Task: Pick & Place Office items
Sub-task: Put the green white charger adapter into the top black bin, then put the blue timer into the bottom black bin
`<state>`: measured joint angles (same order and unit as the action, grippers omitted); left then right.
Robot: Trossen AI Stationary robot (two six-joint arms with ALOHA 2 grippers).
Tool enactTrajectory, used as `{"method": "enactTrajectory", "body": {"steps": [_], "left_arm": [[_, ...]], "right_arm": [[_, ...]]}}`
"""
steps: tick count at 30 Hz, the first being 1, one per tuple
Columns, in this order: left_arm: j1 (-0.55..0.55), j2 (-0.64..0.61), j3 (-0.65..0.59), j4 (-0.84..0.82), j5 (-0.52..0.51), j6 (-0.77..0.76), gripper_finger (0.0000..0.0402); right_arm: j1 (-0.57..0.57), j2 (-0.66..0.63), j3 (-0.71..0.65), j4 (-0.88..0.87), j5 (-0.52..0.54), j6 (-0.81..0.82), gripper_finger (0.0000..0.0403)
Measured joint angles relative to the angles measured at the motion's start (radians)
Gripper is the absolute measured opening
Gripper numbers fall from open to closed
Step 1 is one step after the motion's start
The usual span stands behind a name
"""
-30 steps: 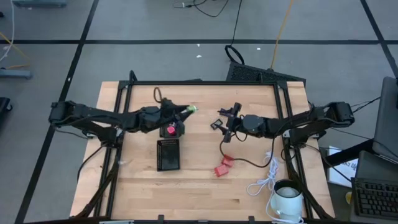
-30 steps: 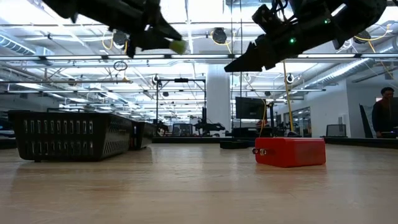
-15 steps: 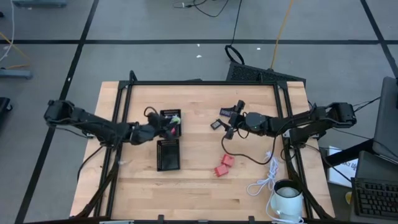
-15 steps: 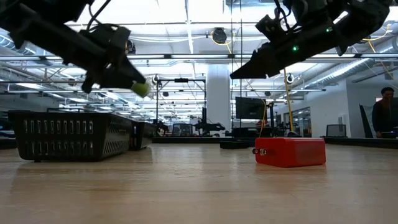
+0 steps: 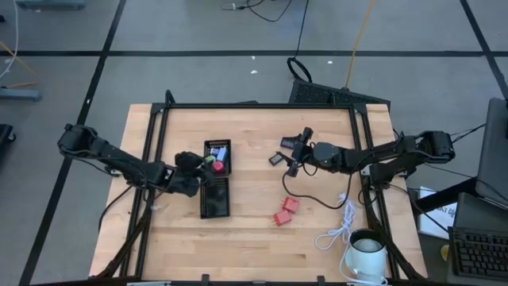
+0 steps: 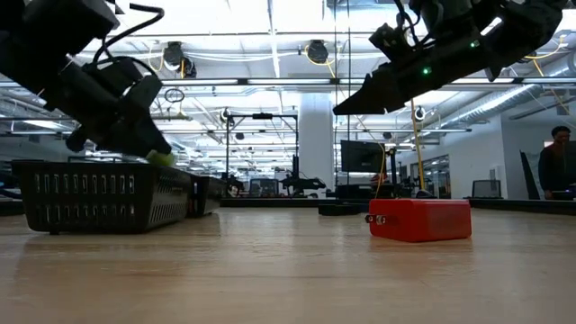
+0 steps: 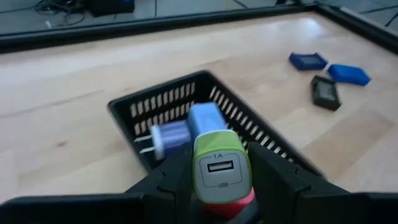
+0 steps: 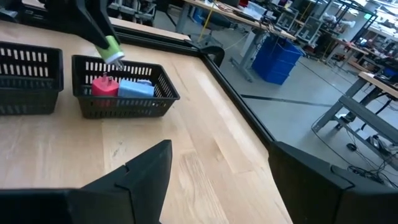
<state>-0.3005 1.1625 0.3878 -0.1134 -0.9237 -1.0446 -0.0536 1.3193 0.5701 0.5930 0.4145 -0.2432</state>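
A small lime-green USB charger block [image 7: 222, 168] is clamped between the two dark fingers [image 7: 176, 176] of the left gripper [image 5: 208, 164], its single USB port facing the wrist camera and a red piece [image 7: 231, 204] seen just beneath it. The block is held above the rim of a black slotted plastic basket [image 7: 135, 109], inside which a light-blue charger block [image 7: 206, 119] and a purple-blue plug adapter with metal prongs [image 7: 169, 135] lie side by side. In the high view this basket [image 5: 209, 147] sits near the table's middle, with a second black basket [image 5: 214, 197] just beside it on the nearer side; the left arm reaches in from the table's left edge. On the bare light wooden table [image 5: 254, 238], two blue flat pieces [image 7: 308, 61] and a black piece [image 7: 325, 93] lie close together, well apart from the basket. The right gripper [image 5: 290, 156] hangs above the table to the right of the baskets, its fingers [image 8: 146, 168] spread apart with nothing between them. Nearer the front edge, two red blocks [image 5: 285, 210] rest on the wood, a dark cable trailing past them. A white coiled cable [image 5: 340, 229] and a white mug [image 5: 367, 253] are found at the front right corner. In the low view a red block [image 6: 419, 220] stands on the table and a person [image 6: 557, 159] is seen far off at the right edge.
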Motion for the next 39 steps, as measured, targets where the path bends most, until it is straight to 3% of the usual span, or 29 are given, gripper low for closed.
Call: {"method": "enactTrajectory", "body": {"steps": [13, 21, 39], "left_arm": [[0.039, 0.011, 0.000, -0.066, 0.031, -0.039, 0.0133], [0.067, 0.011, 0.000, -0.067, 0.093, -0.065, 0.0168], [0.065, 0.011, 0.001, -0.038, 0.095, -0.005, 0.0156]], "right_arm": [[0.000, 0.000, 0.000, 0.001, 0.000, 0.007, 0.0254], [0.002, 0.000, 0.000, 0.001, 0.000, 0.025, 0.0254], [0.003, 0.000, 0.000, 0.001, -0.001, 0.057, 0.0254]]}}
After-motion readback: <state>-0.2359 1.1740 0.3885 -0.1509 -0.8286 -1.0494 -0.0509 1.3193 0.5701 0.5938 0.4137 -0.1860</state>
